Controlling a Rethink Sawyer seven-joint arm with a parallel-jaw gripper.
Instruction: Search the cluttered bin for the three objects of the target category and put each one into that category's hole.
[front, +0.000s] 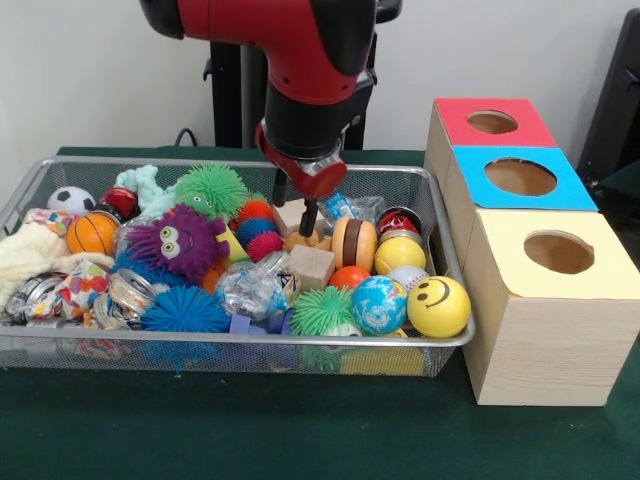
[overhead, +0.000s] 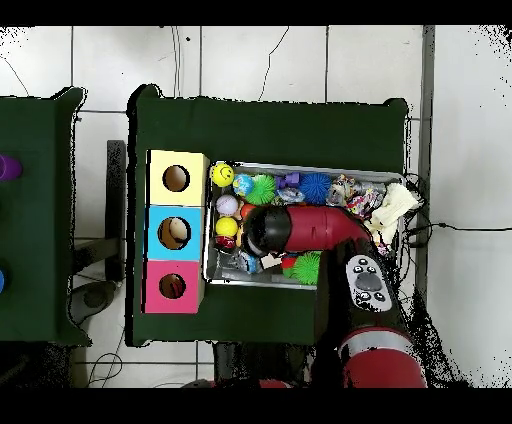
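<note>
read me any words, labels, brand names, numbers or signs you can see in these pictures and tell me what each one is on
No readable words, numbers or brand names in either view.
Smiley face sign, not text: printed on the yellow ball in the wire bin.
Printed patterns on the globe ball and the crumpled wrappers: too small and blurred to read.
Markings on the arm's button panel in the overhead view: too small to read.
</note>
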